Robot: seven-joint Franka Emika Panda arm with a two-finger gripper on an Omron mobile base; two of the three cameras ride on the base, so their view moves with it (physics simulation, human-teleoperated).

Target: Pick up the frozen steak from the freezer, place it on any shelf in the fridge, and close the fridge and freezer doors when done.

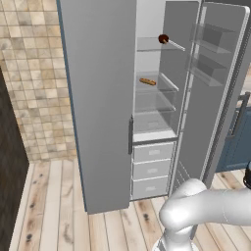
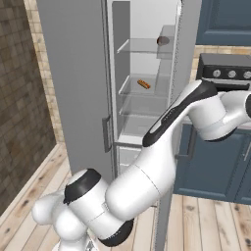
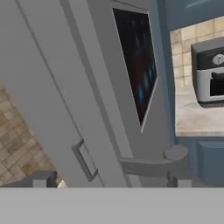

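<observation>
Gripper (image 3: pixel 109 180) tips sit spread apart, grasping nothing, just beside the handle (image 3: pixel 151 165) of the fridge door (image 3: pixel 131 78) (the one with the black dispenser panel (image 3: pixel 136 61)). Closing it probably comes next. The fridge (image 1: pixel 157 73) stands open to the left. The frozen steak (image 1: pixel 163 38) lies on the top shelf (image 1: pixel 149 45), well apart, up and left of the claw.

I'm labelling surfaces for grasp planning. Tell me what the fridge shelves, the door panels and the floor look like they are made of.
The shelf under the frozen steak looks like clear glass with a pale edge: the back wall shows through it. The fridge door looks like matte grey metal or plastic, flat and without shine. The floor looks like pale wood planks with dark knots.
</observation>
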